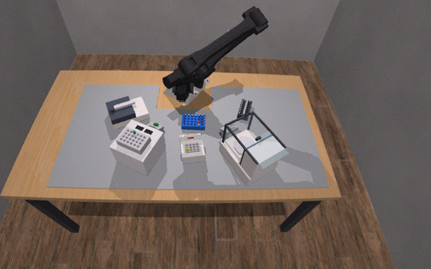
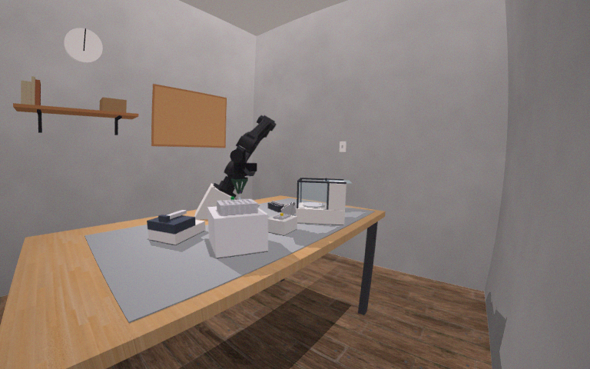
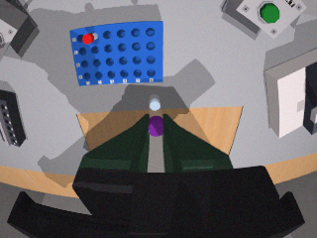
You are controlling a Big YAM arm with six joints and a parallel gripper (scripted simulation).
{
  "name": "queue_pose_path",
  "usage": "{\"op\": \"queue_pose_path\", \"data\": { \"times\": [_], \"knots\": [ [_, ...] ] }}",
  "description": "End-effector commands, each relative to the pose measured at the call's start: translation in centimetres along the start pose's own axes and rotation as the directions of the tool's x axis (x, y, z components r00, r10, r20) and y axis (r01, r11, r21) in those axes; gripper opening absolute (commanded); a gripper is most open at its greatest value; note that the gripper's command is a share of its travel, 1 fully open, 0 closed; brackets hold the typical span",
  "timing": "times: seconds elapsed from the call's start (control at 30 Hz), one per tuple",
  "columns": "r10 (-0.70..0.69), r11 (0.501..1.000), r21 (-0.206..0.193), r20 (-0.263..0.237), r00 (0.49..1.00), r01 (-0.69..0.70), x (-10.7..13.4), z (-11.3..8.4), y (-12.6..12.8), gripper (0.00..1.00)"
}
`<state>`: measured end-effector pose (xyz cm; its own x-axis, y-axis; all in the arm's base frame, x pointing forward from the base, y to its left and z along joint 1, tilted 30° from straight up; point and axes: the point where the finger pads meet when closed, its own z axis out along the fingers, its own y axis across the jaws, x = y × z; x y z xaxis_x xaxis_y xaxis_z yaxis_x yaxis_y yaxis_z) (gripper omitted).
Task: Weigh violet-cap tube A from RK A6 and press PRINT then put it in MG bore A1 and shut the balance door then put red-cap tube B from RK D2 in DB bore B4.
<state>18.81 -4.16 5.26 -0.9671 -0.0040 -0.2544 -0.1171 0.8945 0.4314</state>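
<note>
My gripper (image 3: pixel 156 120) (image 2: pixel 238 192) is shut on tube A; its violet cap (image 3: pixel 156 126) shows between the fingertips, and its pale tip points toward the rack. It is held above the bench on the arm's side of the blue tube rack RK (image 1: pixel 187 127) (image 3: pixel 116 79). Tube B's red cap (image 1: pixel 198 122) (image 3: pixel 87 39) stands in the rack. The magnet block MG (image 1: pixel 244 108) (image 3: pixel 11 119) is beside the balance BAL (image 1: pixel 233 164) (image 2: pixel 320 216). The balance's glass door (image 1: pixel 268 153) is slid away from the arm, leaving the top open over the empty pan (image 1: pixel 243 142). The dry block DB (image 1: pixel 192 156) (image 2: pixel 282 226) holds a yellow-capped tube.
The mixer MX (image 1: pixel 140 162) (image 2: pixel 239 237) stands beside the dry block, with a green-capped tube and a green button (image 1: pixel 155 124) (image 3: pixel 269 13) at its front. The spectrophotometer SP (image 1: pixel 143 107) (image 2: pixel 170 228) is beyond it. Dark frame bars (image 1: pixel 269 130) edge the balance's glass box.
</note>
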Motion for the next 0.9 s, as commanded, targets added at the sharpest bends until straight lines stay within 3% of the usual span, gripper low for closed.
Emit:
{"op": "queue_pose_path", "data": {
  "times": [0.0,0.87],
  "knots": [
    [-0.032,0.999,0.029,0.029,0.999,0.031,-1.6,-2.4,-0.6,0.09],
    [-0.032,0.999,0.034,0.026,0.999,0.031,-1.4,-6.6,-0.7,0.09]
  ]
}}
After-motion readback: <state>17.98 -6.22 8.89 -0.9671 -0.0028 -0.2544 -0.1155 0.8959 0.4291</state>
